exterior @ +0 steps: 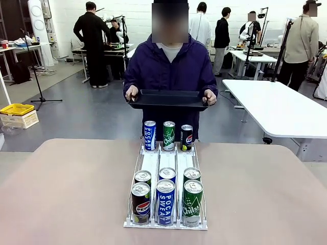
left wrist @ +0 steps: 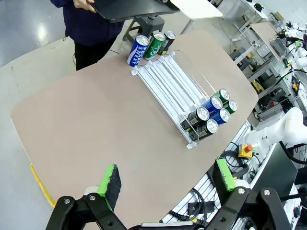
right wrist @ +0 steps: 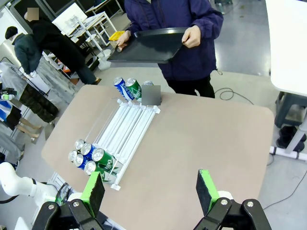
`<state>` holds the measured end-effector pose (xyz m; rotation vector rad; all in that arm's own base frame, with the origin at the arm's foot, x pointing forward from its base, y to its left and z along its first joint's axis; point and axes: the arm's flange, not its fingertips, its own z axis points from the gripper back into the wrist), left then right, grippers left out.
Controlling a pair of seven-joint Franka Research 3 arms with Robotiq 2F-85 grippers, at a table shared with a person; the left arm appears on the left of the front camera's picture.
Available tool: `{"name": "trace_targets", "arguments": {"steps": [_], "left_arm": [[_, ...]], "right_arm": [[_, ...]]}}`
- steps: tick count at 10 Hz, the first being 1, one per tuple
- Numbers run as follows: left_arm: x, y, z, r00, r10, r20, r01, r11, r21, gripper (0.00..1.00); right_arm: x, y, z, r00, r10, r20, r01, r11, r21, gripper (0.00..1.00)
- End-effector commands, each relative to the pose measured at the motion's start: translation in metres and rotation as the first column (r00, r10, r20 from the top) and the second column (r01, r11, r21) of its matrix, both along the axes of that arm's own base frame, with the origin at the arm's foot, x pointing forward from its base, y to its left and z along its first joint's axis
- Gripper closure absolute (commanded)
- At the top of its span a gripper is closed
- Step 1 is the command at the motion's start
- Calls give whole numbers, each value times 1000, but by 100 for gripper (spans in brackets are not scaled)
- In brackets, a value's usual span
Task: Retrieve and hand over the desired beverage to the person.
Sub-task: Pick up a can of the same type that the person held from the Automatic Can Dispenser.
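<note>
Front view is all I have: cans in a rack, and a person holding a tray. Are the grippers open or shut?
Observer: The left gripper is open, with nothing between its green pads, high above the table.
Operator: And the right one?
Observer: The right gripper is open and empty too. Its wrist view looks down on the rack, with the cans at the rack's near end.

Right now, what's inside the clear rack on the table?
The rack holds six cans at its near end: a Pepsi can, a Pocari Sweat can and a green can in front. The three cans behind show tops; their labels are covered.
</note>
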<state>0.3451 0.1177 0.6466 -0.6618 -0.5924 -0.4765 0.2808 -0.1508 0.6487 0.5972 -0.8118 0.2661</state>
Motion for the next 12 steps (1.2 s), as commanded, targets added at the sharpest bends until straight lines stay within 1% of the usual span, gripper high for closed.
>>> {"name": "trace_targets", "arguments": {"steps": [1, 12], "left_arm": [[1, 2, 1, 1000, -20, 16, 21, 1000, -8, 0], [1, 2, 1, 1000, -20, 16, 21, 1000, -8, 0]], "right_arm": [[2, -2, -1, 1000, 22, 13, -22, 1000, 19, 0], [2, -2, -1, 1000, 22, 13, -22, 1000, 19, 0]]}}
